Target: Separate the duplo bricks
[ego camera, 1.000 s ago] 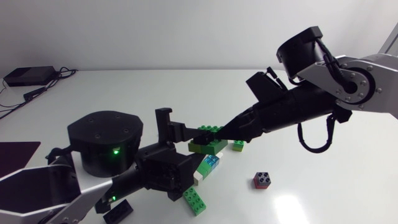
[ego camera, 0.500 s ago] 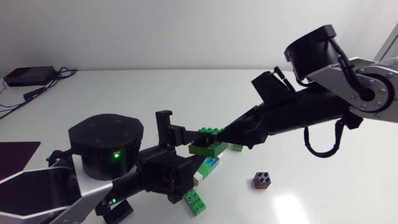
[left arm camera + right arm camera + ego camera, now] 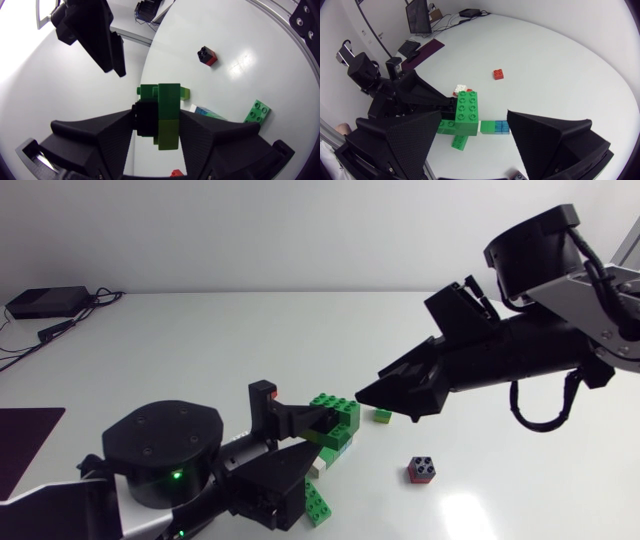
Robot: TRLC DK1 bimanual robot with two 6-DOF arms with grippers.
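Observation:
My left gripper [image 3: 316, 430] is shut on a stack of duplo bricks [image 3: 337, 412], dark green on top, lime green below. In the left wrist view the stack [image 3: 168, 107] sits clamped between the fingers [image 3: 105, 135], with a black brick [image 3: 146, 117] on one side of it. My right gripper [image 3: 385, 402] hangs open just right of the stack, touching nothing. From the right wrist view the stack [image 3: 466, 111] lies ahead of the wide-open right gripper [image 3: 474, 116], with my left gripper [image 3: 415, 95] behind it.
Loose bricks lie around the stack: a small lime one [image 3: 382, 416], a red-and-black one [image 3: 422, 470], a green one [image 3: 315, 502], a blue one [image 3: 345, 445] and a white one [image 3: 318, 465]. A small red brick [image 3: 499, 74] lies farther off. A black box [image 3: 42, 301] sits at the far left.
My right gripper let go of the stack, opened wide and drew back to the right. My left arm shifted toward the near edge, keeping the stack.

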